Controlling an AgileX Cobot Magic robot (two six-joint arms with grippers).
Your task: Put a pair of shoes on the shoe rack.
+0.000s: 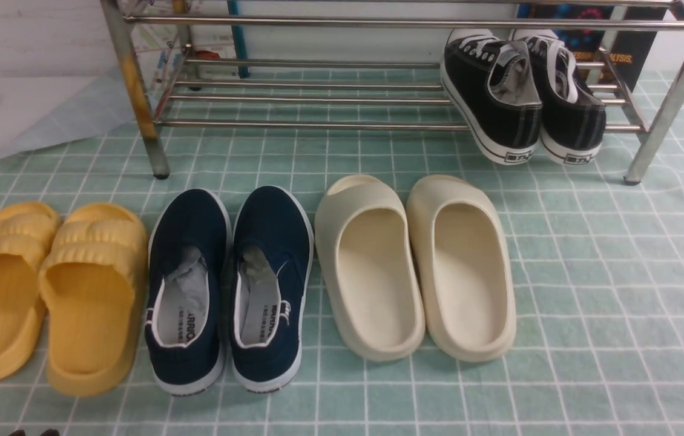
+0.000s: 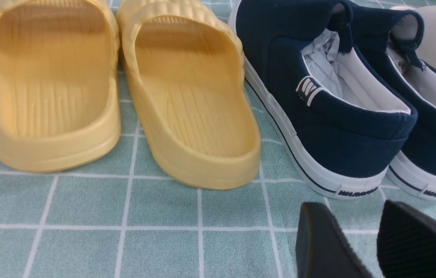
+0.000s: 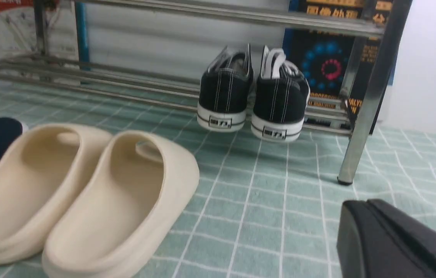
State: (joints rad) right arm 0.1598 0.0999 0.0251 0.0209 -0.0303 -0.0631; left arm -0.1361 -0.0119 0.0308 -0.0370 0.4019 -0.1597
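The pair of shoes, two black lace-up sneakers [image 1: 490, 91] [image 1: 569, 103], stands side by side on the low shelf of the shoe rack [image 1: 318, 125] at its right end. Their heels hang over the front bar. The right wrist view shows both sneakers [image 3: 223, 92] [image 3: 279, 96] from behind, next to a steel rack leg [image 3: 368, 96]. My right gripper [image 3: 360, 210] is shut and empty, a hand's length above the cloth, well short of the rack. My left gripper [image 2: 351, 210] is open with nothing between its fingers, just behind the heel of a navy slip-on [image 2: 341, 127].
In a row in front of the rack on the green checked cloth [image 1: 590, 315] lie yellow slides [image 1: 45, 290], navy slip-ons [image 1: 227, 284] and cream slides [image 1: 414, 266]. A dark printed box [image 1: 632, 42] stands behind the rack's right end.
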